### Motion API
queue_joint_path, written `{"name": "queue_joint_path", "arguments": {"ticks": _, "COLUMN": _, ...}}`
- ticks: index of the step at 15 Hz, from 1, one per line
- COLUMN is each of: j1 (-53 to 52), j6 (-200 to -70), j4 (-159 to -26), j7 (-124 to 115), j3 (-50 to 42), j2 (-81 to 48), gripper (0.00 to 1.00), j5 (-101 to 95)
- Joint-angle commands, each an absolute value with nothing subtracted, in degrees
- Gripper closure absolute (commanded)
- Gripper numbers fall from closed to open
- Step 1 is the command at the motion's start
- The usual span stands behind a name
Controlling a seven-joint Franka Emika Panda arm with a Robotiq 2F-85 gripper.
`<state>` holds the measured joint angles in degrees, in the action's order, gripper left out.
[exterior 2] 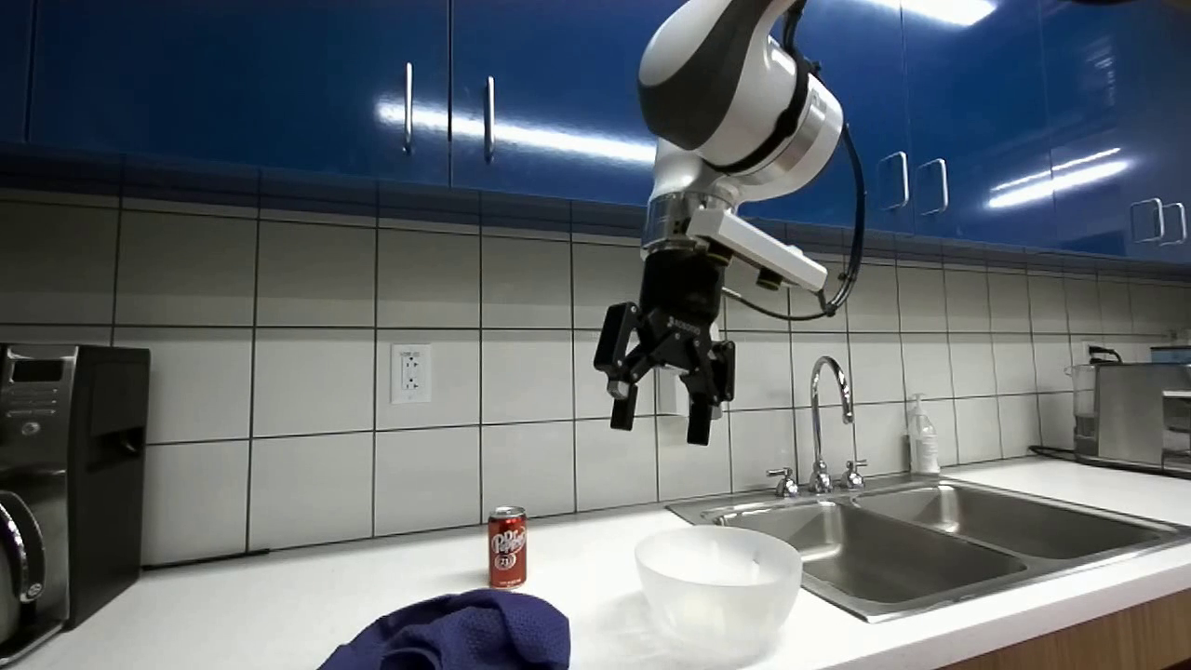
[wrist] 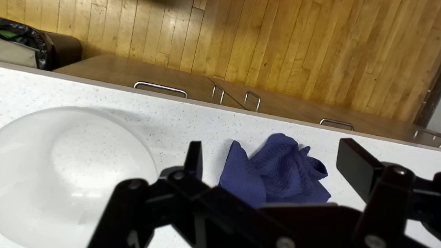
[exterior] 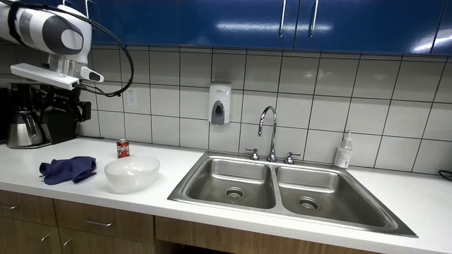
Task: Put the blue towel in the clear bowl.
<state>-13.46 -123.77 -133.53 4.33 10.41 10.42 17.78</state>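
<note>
The blue towel [exterior: 69,170] lies crumpled on the white counter. It also shows in an exterior view [exterior 2: 465,633], cut by the bottom edge, and in the wrist view [wrist: 279,168]. The clear bowl [exterior: 132,176], frosted and empty, stands upright beside the towel on the sink side. It also shows in an exterior view [exterior 2: 718,605] and at the left of the wrist view [wrist: 31,148]. My gripper [exterior 2: 661,426] is open and empty, high above the counter, pointing down. In the wrist view the towel lies below and between the spread fingers [wrist: 274,162], whose base hides its near edge.
A red soda can [exterior: 123,149] stands behind the towel and bowl. A coffee maker [exterior 2: 93,484] stands at the counter's far end. A double sink [exterior: 274,192] with a tall faucet [exterior: 273,134] lies past the bowl. Blue cabinets [exterior 2: 242,84] hang above.
</note>
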Motion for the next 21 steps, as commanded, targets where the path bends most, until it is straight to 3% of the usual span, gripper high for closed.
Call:
{"name": "queue_joint_path", "arguments": {"ticks": 1, "j1": -13.9, "j6": -127.8, "j4": -131.9, "j7": 3.0, "j3": 12.1, "j2": 6.5, "gripper": 0.00, "j5": 15.7}}
{"name": "queue_joint_path", "arguments": {"ticks": 8, "j1": -15.2, "j6": -134.0, "j4": -129.1, "j7": 1.6, "j3": 14.6, "j2": -0.8, "gripper": 0.00, "j5": 7.5}}
{"name": "queue_joint_path", "arguments": {"ticks": 21, "j1": -16.5, "j6": -133.0, "j4": -113.2, "j7": 11.3, "j3": 15.2, "j2": -18.1, "gripper": 0.00, "j5": -0.9}}
